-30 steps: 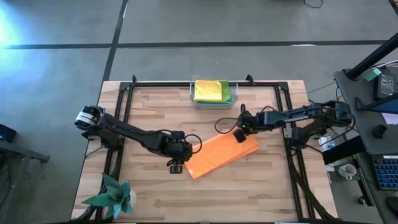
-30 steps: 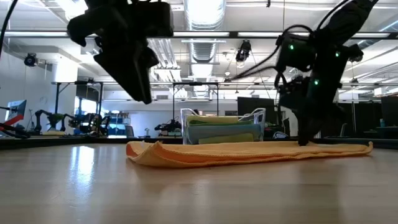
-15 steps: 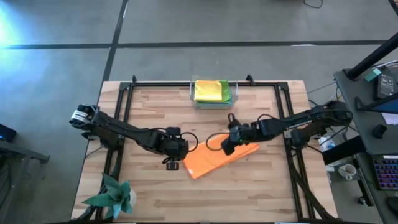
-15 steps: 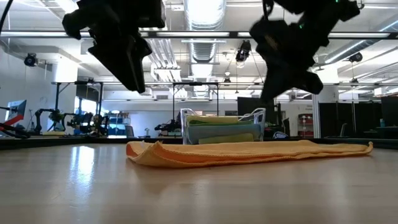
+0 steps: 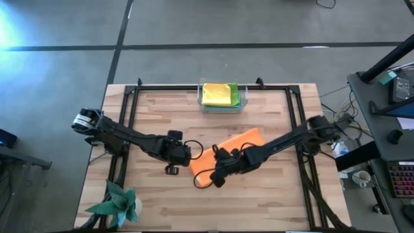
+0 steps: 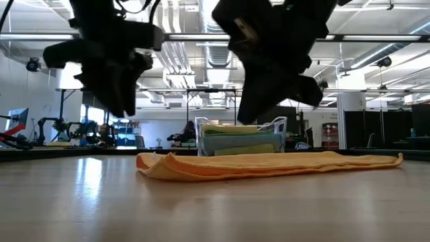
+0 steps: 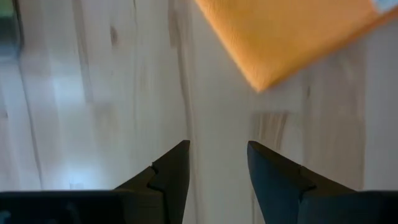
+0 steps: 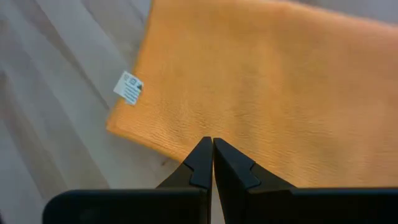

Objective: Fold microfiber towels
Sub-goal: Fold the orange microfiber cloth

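An orange microfiber towel, folded into a long strip, lies flat and slantwise on the wooden table; a white tag shows near its near-left end. My right gripper is shut and hovers over that end, clear of the cloth in the low view. My left gripper is open over bare wood just left of the towel, above the table. Folded yellow and green towels lie in a clear bin at the far middle.
The clear bin stands behind the towel at the table's far edge. A teal spiky potted plant sits at the near left corner. Black rails frame the table. Bare wood lies to the near right.
My right gripper, still shut, has lifted off the towel's far right end and swept along the strip toward the table's left and near edge, turning as it went. My left gripper has drifted a little toward the left edge, away from the towel. The towel has stayed flat.
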You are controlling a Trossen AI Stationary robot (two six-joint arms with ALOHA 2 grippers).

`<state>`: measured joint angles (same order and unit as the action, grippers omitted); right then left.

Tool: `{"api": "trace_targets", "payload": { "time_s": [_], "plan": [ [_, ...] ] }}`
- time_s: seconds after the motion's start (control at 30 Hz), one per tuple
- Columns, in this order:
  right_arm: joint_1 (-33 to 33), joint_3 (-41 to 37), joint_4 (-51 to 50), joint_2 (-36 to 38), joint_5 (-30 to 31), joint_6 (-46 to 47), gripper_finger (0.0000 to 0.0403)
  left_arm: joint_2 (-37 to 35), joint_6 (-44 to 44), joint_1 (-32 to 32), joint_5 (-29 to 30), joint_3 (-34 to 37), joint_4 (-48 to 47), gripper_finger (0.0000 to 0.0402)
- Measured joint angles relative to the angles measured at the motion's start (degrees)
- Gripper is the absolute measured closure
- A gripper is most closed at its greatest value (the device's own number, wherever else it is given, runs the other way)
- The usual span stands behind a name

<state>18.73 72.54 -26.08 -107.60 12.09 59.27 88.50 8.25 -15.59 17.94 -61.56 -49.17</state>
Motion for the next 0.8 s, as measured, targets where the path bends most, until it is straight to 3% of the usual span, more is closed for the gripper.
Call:
{"api": "trace_targets", "payload": {
  "time_s": [0.43, 0.8],
  "plan": [
    [1.24, 10.70, -0.20, -11.47, -0.27, 0.96, 0.0392, -8.11, 5.61, -0.66, 0.56, 8.50, 0.18, 0.0257],
    [1.56, 12.52, -1.93, -15.95, -5.01, 3.30, 0.0392, -12.84, 7.95, -0.66, 0.67, 8.73, 2.97, 0.0257]
  ]
}}
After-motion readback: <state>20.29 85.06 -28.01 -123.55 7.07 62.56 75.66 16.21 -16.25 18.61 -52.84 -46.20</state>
